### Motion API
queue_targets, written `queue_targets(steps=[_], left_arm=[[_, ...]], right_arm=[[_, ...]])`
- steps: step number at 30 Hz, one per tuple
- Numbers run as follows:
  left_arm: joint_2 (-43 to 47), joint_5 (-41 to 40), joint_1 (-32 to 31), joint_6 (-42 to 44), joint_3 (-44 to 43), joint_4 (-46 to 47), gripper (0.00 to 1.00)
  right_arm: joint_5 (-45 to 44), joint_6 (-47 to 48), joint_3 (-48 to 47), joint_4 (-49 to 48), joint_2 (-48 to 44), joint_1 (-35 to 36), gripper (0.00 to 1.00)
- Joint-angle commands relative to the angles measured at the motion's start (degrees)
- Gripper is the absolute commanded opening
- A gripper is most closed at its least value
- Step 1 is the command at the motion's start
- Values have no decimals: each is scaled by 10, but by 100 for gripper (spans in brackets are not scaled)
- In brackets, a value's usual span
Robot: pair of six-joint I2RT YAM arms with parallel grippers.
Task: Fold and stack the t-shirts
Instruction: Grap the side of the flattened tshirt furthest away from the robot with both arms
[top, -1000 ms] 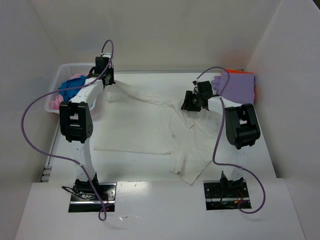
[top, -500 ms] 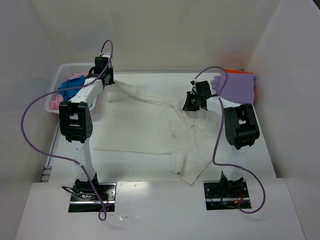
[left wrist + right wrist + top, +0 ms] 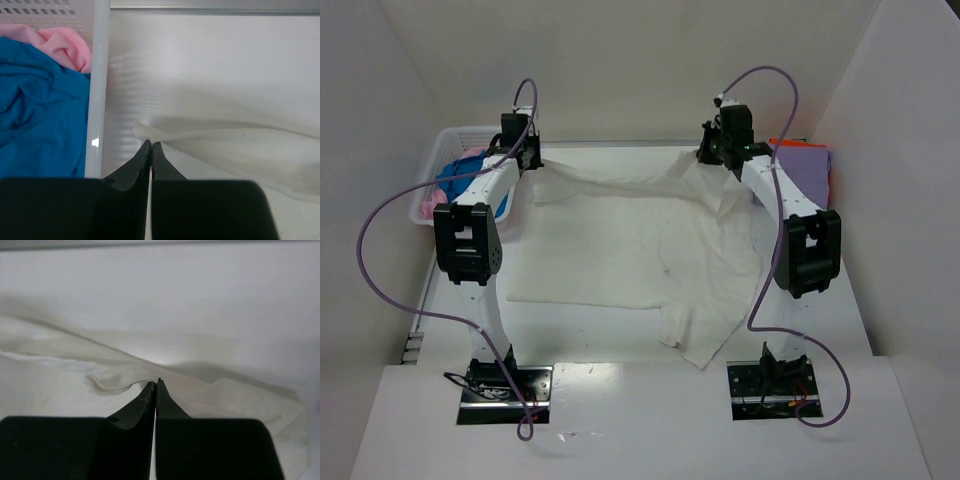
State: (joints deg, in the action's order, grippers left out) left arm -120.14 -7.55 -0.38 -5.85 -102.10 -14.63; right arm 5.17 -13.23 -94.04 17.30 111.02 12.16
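Observation:
The large cream-white t-shirt [image 3: 640,250] lies spread on the table, its far edge lifted between both grippers. My left gripper [image 3: 532,163] is shut on the shirt's far-left corner, beside the basket; in the left wrist view the jaws [image 3: 151,145] pinch a tip of the cream cloth [image 3: 240,145]. My right gripper [image 3: 707,157] is shut on the far-right edge, and its wrist view shows the jaws [image 3: 156,384] closed on a fold of the cream shirt [image 3: 225,395]. A lavender t-shirt [image 3: 808,175] lies on an orange one [image 3: 790,143] at the back right.
A white lattice basket [image 3: 442,148] at the back left holds a blue shirt [image 3: 460,175] and a pink one [image 3: 428,208]; its wall [image 3: 97,75] stands just left of my left gripper. White walls enclose the table on three sides.
The right gripper shut on the cream shirt's edge and carried it from the table's middle right to the far back, raising the cloth. The left gripper shifted slightly left.

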Motion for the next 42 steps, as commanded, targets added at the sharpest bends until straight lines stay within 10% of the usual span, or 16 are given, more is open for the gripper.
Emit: queue_targets(steps=[1,16,33,42], left_arm=[[-1,16,5,6,-33,12,0],[4,40,10,0,-72,-5,0],[25,-39,15,6,-79,-11,0],[25,-33,15,11,-48,-5,0]], right_arm=[[-46,46,-112,33,-13,-12,0],[-114,120,-300,75,73,-22,0],[-65,110,-299,57,103,-22,0],[61,39,-48,-34,14,2,0]])
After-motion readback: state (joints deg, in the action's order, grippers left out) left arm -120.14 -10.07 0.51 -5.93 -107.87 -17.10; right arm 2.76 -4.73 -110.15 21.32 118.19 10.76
